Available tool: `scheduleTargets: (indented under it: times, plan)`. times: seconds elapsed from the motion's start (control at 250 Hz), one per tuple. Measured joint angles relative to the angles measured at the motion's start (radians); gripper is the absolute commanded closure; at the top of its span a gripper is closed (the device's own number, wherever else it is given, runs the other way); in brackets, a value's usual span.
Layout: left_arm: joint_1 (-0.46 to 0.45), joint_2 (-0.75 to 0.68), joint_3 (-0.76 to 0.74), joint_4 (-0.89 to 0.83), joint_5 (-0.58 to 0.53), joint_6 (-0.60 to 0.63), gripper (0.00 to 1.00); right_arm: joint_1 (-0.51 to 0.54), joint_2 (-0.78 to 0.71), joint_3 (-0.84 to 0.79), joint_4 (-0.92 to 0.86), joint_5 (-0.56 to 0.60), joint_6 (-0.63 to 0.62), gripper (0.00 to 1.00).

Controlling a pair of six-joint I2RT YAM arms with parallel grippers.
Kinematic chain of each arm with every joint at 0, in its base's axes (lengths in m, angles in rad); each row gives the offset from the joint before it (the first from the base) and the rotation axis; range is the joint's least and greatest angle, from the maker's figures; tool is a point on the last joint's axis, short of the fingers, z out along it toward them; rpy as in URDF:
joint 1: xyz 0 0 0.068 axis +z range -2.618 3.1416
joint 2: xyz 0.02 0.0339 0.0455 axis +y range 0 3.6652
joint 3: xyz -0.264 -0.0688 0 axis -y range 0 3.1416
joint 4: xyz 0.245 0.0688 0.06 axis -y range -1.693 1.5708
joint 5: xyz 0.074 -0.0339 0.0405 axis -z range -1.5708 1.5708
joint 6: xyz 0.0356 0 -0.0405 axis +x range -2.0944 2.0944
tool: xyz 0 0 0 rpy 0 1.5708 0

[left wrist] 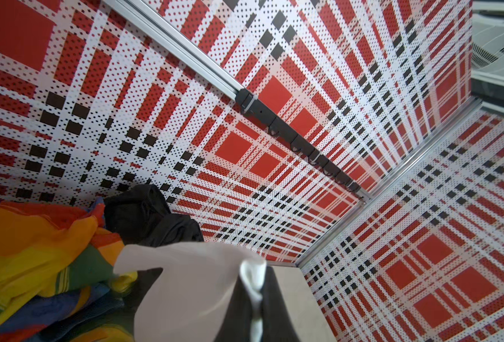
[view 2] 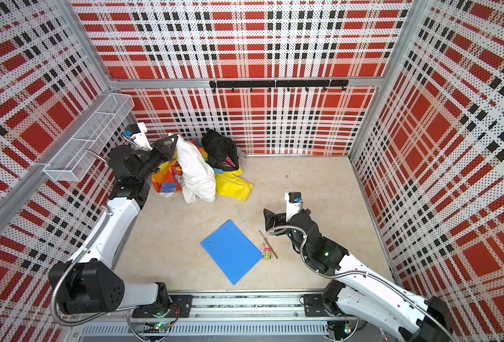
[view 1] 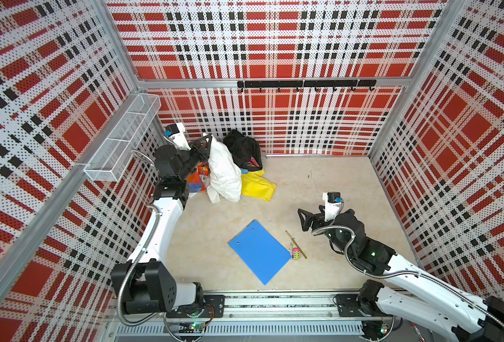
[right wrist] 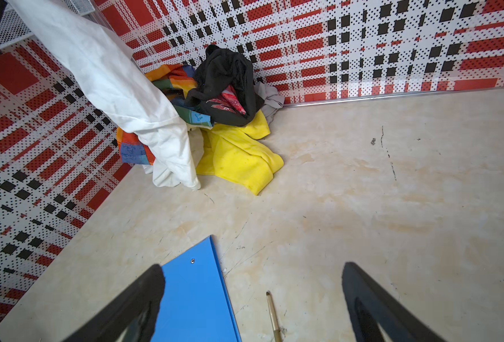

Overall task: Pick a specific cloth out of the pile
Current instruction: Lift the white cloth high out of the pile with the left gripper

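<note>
Pile of black, yellow and rainbow fabric crowds the cloth — pinched in left jaws — right jaws gape empty.

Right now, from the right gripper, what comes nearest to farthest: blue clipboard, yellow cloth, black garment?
In the right wrist view:
1. blue clipboard, beside the right gripper.
2. yellow cloth, pile's front edge.
3. black garment, pile's back.

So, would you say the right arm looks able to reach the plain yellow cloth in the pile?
Probably yes. The right arm has its jaws open and empty, and only bare tabletop lies between them and the yellow cloth; the hanging white fabric sheet drapes beside it, not over its near side.
</note>
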Motion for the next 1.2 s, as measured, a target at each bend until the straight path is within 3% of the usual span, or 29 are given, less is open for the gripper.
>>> scheduleTargets:
  times: [0.72, 1.201]
  plan:
    - [0.013, 0.134, 0.351, 0.309, 0.045, -0.315, 1.00, 0.000, -0.001, 0.000, 0.000, 0.000, 0.004, 0.00]
    - [-0.106, 0.254, 0.603, 0.303, 0.036, -0.336, 1.00, 0.000, -0.010, -0.002, 0.000, 0.000, 0.019, 0.00]
